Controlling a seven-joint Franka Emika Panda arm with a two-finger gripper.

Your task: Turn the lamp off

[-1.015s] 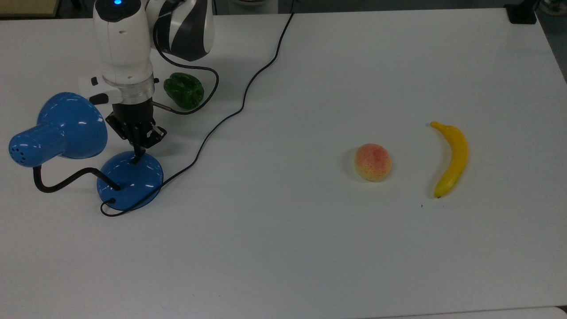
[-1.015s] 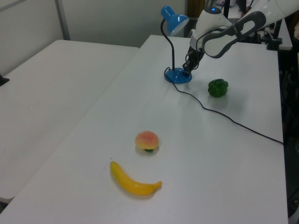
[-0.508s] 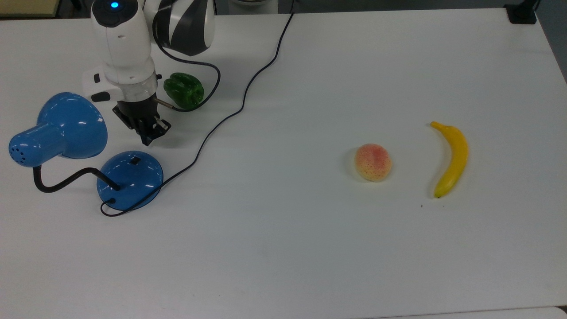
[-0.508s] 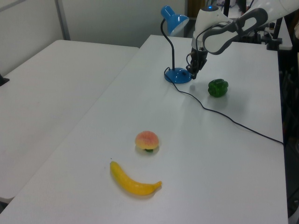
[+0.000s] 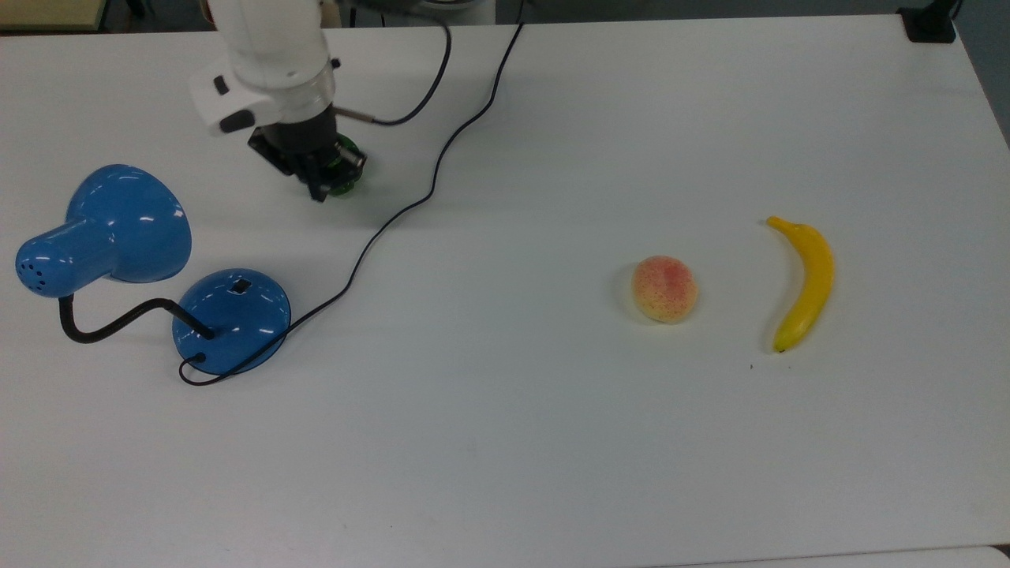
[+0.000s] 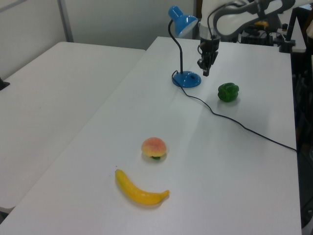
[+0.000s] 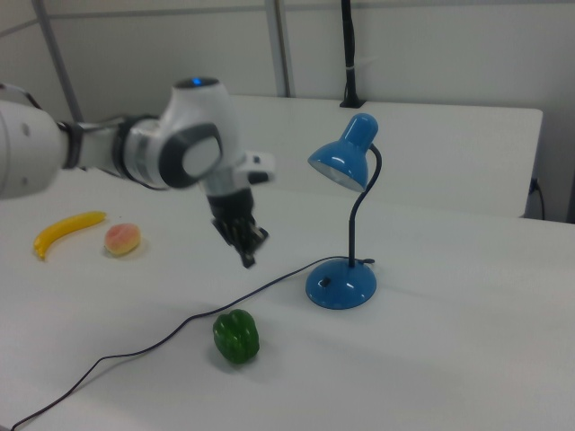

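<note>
A white table fills the room's middle, another white table beside it in the left view. The lamp stands at the top view's left, cord trailing off. The gripper hangs above the pepper, fingers together, holding nothing.

Bright even light, soft shadows, arm motion-blurred

The pincer hangs above the table between lamp and green pepper.
</note>
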